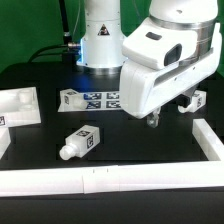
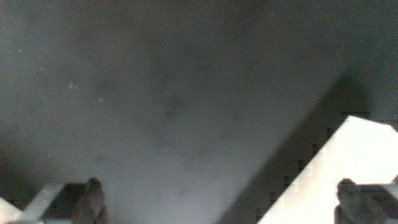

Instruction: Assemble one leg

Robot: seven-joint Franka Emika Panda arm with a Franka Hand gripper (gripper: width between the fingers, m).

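One leg, a stubby white peg with marker tags and a narrower round end, lies on its side on the black table, left of centre in the exterior view. My gripper hangs above the table to the exterior view's right of that leg, well apart from it. In the wrist view my gripper is open and empty: the two dark fingertips stand far apart, the left one over black table, the right one over a white rail. The leg is out of the wrist view.
The marker board lies behind the leg. A large flat white panel sits at the exterior view's left. White rails run along the front and right; the right one shows in the wrist view. A small tagged part sits behind my gripper.
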